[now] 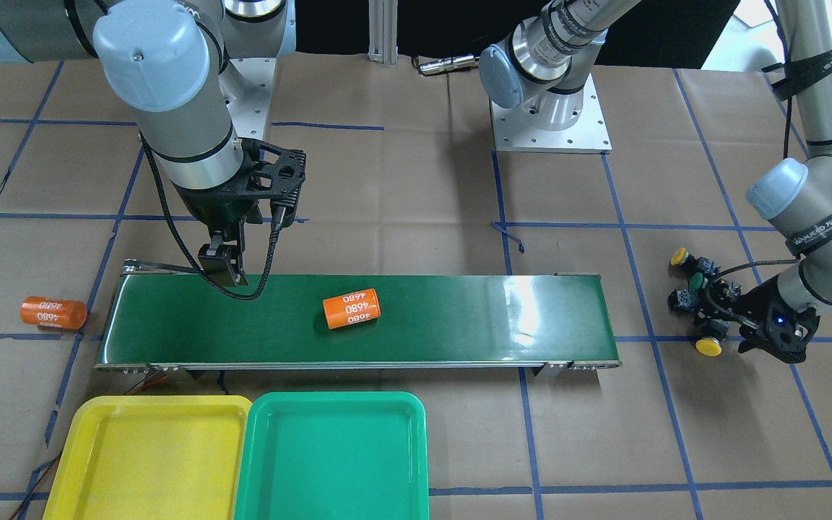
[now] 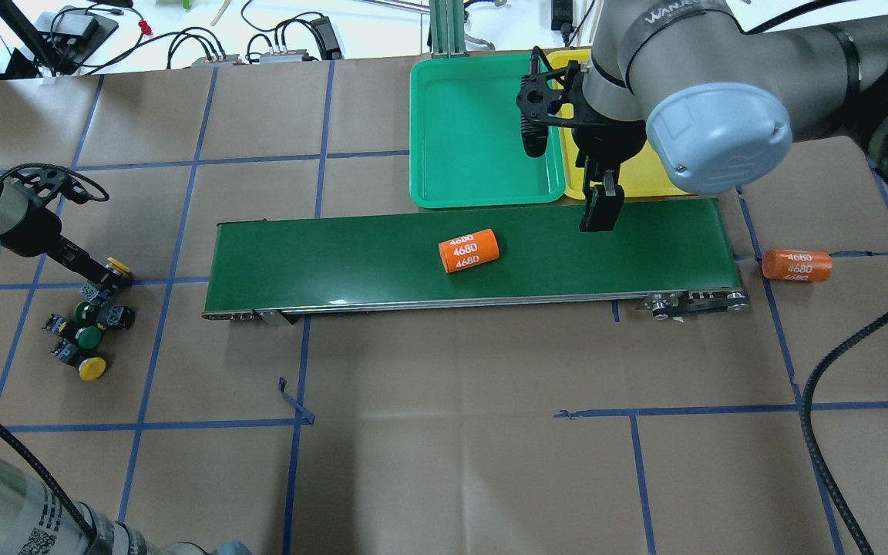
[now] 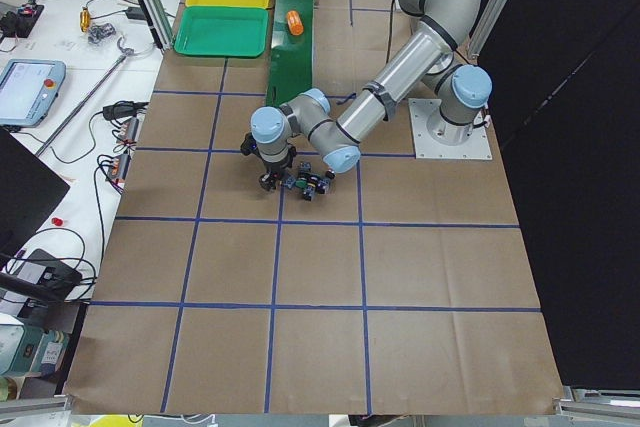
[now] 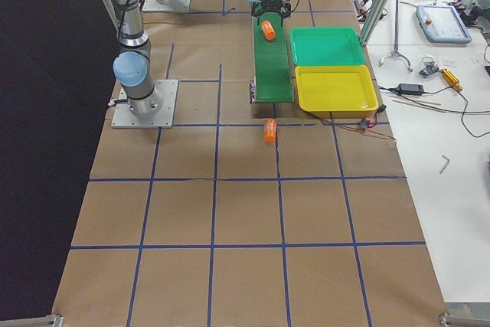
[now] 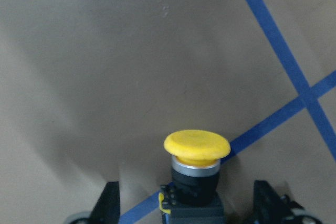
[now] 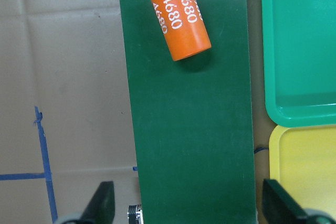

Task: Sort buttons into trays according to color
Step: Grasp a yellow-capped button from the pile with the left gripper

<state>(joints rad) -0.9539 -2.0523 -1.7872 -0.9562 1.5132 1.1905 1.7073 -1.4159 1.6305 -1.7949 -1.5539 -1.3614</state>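
Several buttons lie clustered on the paper by the belt's end: a yellow button [image 2: 116,267], two green buttons [image 2: 85,311] [image 2: 91,337] and another yellow button [image 2: 92,368]. My left gripper [image 2: 105,279] is open and low, its fingers [image 5: 109,203] on either side of the far yellow button [image 5: 197,148], whose cap faces away from the wrist. My right gripper [image 2: 600,212] hangs open above the conveyor's other end, holding nothing. The green tray [image 2: 482,131] and the yellow tray [image 2: 644,181] sit side by side beyond the belt, both empty; the right arm partly covers the yellow one.
A long dark green conveyor belt [image 2: 336,262] crosses the table's middle with an orange "4680" cylinder [image 2: 468,251] lying on it. A second orange cylinder [image 2: 796,264] lies on the paper past the belt's right end. Cables and devices line the far table edge.
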